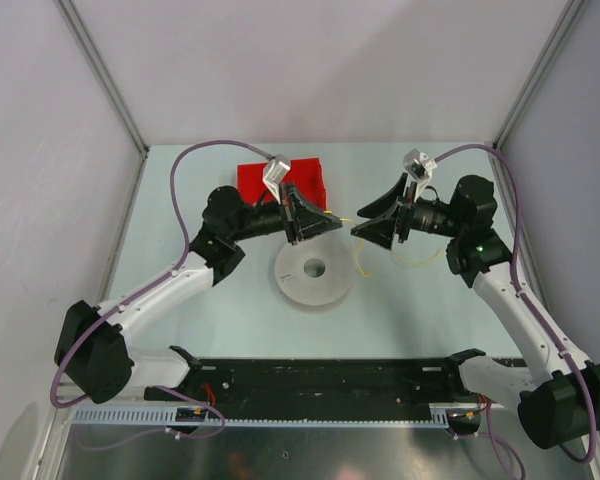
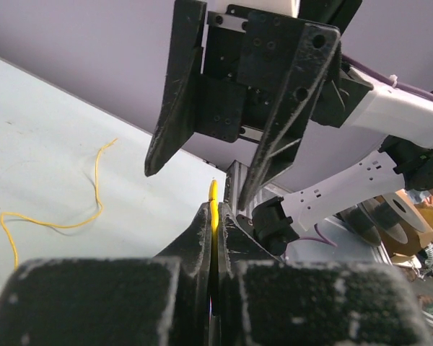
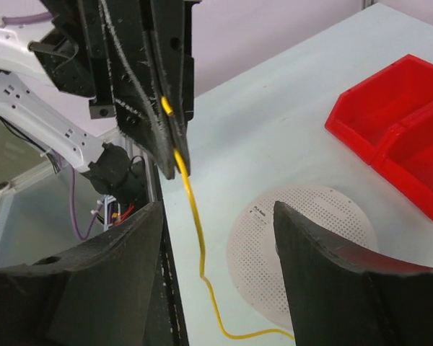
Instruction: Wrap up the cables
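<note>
left pincer (image 2: pixel 213 220) pressed together, pinching the yellow cable (image 3: pixel 193 209) close to one end. a short stub of cable pokes out past the fingertips. right pincer (image 3: pixel 218 216) spread wide with nothing gripped. the two pincers face each other tip to tip above the far-right edge of the white perforated disc (image 1: pixel 295 282), which lies flat on the counter (image 1: pixel 180 200). in the left wrist view the stub points up toward the gap between the right pincer's fingers but does not reach them. in the right wrist view the stub sticks out from the left pincer's tips toward the space between the right pincer's two fingers, touching neither. it ends in the air. the cable on the counter lies well below it, just beside the disc's rim, on the side away from the red bin (image 1: pixel 250 180), and runs along the surface. in the top view the slack lies on the counter to the right of the disc, under and just past the right pincer, in a loose wavy line. none of the cable rests on the disc as far as can be seen. cannot tell where the far end of the cable stops. red bin sits beyond the disc, on the far-left side, well apart from the cable.
</note>
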Motion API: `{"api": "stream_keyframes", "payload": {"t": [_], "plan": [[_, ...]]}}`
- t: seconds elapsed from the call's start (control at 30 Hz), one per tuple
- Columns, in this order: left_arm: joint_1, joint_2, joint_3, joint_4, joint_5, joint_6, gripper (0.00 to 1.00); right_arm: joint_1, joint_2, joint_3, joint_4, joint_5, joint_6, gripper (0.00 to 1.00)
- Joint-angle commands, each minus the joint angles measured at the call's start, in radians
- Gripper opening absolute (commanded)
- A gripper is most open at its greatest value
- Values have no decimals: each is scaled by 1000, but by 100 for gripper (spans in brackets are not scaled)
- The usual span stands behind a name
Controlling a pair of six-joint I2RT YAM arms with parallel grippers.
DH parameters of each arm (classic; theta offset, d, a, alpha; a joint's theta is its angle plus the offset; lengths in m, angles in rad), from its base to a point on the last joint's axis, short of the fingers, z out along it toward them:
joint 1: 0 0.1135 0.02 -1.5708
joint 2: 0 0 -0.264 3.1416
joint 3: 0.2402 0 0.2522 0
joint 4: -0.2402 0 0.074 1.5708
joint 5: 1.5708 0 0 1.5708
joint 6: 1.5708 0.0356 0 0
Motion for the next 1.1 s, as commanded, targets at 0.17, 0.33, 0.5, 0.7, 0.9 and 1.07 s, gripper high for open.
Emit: {"api": "stream_keyframes", "payload": {"t": [0.17, 0.33, 0.5, 0.7, 0.9, 1.07], "plan": [[6, -30, -19, 83, 5, -32, 0, 19, 33, -37, 303, 53, 170, 34], [12, -24, -25, 86, -1, -35, 3, 15, 35, -40, 342, 38, 188, 3], [104, -67, -81, -4, 18, -8, 61, -85, 6, -34, 275, -22, 135, 0], [310, -192, -227, -287, -31, 246, 80, -207, -39, 86, -372, -25, -417, 0], [407, -115, -277, -483, -6, 334, 88, -223, -30, 161, -744, 236, -831, 0], [414, 25, -266, -500, 5, 305, 95, -276, -17, 171, -818, 324, -937, 0]]}}
